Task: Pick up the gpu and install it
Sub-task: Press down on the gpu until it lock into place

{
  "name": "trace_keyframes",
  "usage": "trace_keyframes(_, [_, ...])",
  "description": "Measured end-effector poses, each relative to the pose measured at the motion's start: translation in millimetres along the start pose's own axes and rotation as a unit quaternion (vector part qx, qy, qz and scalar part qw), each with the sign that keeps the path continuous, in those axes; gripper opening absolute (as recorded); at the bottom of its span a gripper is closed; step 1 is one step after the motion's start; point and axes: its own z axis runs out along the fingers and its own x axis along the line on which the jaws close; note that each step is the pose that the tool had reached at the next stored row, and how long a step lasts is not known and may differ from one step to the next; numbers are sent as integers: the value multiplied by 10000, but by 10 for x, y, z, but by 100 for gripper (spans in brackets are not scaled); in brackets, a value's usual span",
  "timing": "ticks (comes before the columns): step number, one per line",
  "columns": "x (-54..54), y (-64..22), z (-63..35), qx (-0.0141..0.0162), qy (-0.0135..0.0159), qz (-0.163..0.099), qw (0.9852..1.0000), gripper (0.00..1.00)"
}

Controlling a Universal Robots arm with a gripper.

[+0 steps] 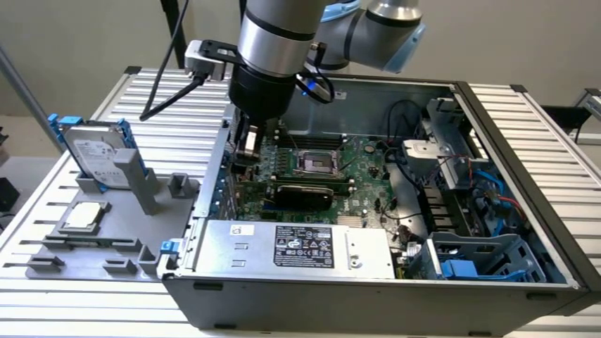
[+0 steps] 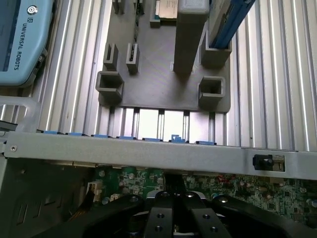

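The exterior view looks down at an angle on my arm and the open case. My wrist view looks closely down past the case wall; both views share the grey holder.

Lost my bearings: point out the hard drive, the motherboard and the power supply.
hard drive (image 1: 94, 151), exterior view, silver face.
motherboard (image 1: 362, 165), exterior view, green board.
power supply (image 1: 310, 246), exterior view, label.

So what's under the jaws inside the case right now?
The shut gripper sits low over the green motherboard, near the case wall. The arm and jaws cover what lies directly beneath, so whether a card is there cannot be told.
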Motion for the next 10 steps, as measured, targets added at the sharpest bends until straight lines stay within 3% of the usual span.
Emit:
trace_keyframes(5, [18,-14,-4,-5,65,18,10000,11])
trace_keyframes(10, [22,-15,-2,-6,73,33,10000,11])
